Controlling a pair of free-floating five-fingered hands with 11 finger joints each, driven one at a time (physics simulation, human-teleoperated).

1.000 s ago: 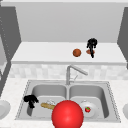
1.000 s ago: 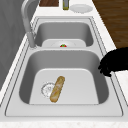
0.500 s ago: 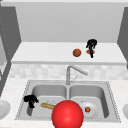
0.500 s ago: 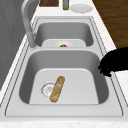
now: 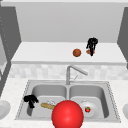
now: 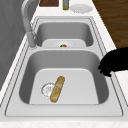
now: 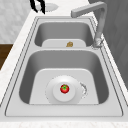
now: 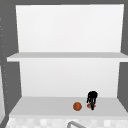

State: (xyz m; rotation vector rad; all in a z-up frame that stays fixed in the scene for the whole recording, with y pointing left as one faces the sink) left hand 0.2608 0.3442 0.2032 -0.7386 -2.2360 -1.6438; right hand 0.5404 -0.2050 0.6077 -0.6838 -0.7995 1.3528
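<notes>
Orange fruit (image 5: 89, 52) lies near the shelf's (image 5: 45, 53) right end. My right hand (image 5: 92, 45) hangs over it, fingers pointing down on it, not clamped yet, I think. My left hand (image 5: 30, 100) waits over the sink's (image 5: 110, 95) left edge, fingers bent, holding nothing. I think closing comes next.

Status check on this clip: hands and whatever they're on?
Right hand on shelf, fingers down over small orange object; orange ball beside. Left hand at left basin's edge, near bread loaf.

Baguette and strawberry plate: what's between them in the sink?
The divider wall between the two basins, faucet at its back end. The baguette lies in the left basin, the strawberry plate in the right; both side views.
</notes>
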